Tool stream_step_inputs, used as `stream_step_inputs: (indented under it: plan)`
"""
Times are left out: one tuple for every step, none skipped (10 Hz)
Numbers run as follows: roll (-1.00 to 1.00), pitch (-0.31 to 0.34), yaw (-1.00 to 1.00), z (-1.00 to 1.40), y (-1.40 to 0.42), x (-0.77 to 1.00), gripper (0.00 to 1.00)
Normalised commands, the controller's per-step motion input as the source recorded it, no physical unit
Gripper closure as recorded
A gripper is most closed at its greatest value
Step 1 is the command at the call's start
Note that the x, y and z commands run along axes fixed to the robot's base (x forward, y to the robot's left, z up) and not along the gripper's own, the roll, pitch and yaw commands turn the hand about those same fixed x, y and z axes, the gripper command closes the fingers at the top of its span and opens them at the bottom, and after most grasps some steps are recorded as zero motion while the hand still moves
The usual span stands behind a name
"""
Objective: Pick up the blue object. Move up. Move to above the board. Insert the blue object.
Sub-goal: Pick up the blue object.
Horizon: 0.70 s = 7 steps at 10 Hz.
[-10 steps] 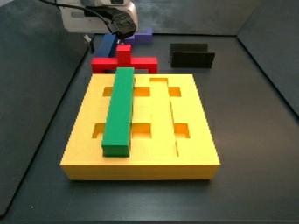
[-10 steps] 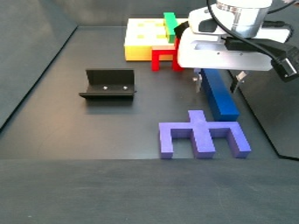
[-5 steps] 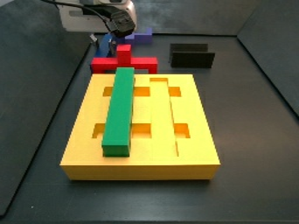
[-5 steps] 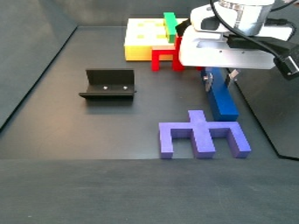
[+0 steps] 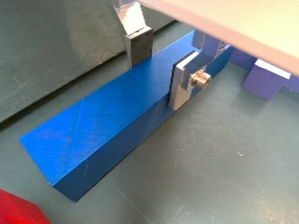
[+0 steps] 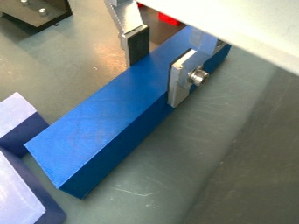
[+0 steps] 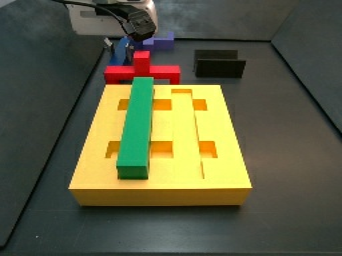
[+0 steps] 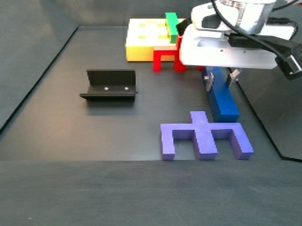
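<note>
The blue object (image 8: 224, 104) is a long dark-blue bar lying flat on the dark floor; it also shows in a side view (image 7: 120, 52) behind the red piece. My gripper (image 8: 221, 79) is down over it, near its middle. In both wrist views the gripper (image 5: 160, 77) (image 6: 156, 74) straddles the bar, one silver finger (image 5: 184, 80) against one long side and the other finger (image 5: 138, 48) at the opposite side. The jaws are closed on the bar. The yellow board (image 7: 221, 140) lies apart, with a green bar (image 7: 138, 125) in one groove.
A red piece (image 7: 140, 70) lies between the board and the blue bar. A purple notched piece (image 8: 207, 137) lies on the floor past the bar's other end. The dark fixture (image 8: 109, 86) stands to the side. Dark walls enclose the floor.
My gripper has come up a little over the blue bar, and the fingers have closed against its sides. The bar has shifted slightly.
</note>
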Motion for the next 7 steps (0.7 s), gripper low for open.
stream_step_inputs:
  plan:
    - [0.00, 0.000, 0.00, 0.00, 0.00, 0.00, 1.00]
    - [0.00, 0.000, 0.00, 0.00, 0.00, 0.00, 1.00]
    - [0.00, 0.000, 0.00, 0.00, 0.00, 0.00, 1.00]
    - [0.00, 0.000, 0.00, 0.00, 0.00, 0.00, 1.00]
    - [0.00, 0.000, 0.00, 0.00, 0.00, 0.00, 1.00]
    - [0.00, 0.000, 0.00, 0.00, 0.00, 0.00, 1.00]
    - [0.00, 0.000, 0.00, 0.00, 0.00, 0.00, 1.00]
